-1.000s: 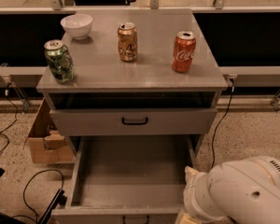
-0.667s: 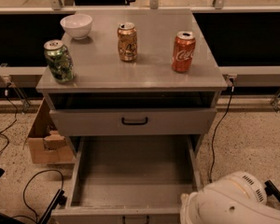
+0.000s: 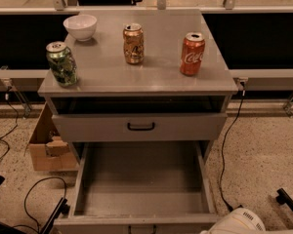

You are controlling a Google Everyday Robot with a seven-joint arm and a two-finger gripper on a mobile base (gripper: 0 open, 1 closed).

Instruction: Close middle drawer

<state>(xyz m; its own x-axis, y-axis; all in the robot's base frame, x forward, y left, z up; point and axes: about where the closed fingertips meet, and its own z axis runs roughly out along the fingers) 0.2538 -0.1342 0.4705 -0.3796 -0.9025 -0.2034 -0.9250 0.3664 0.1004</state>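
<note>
The middle drawer of the grey metal cabinet is pulled far out toward me. It is a wide shallow grey tray and it is empty. Its low front with a small black handle lies at the bottom edge of the camera view. Above it is the taller front of the top drawer with its own black handle. My gripper is out of view. Only a white rounded part of my arm shows in the bottom right corner, just right of the open drawer's front corner.
On the cabinet top stand a green can, a white bowl, a gold can and a red cola can. A cardboard box sits left of the cabinet. Cables lie on the floor on both sides. A black bar is at the right.
The white part of my arm has sunk down and to the left, so much less of it shows. The middle drawer has not moved.
</note>
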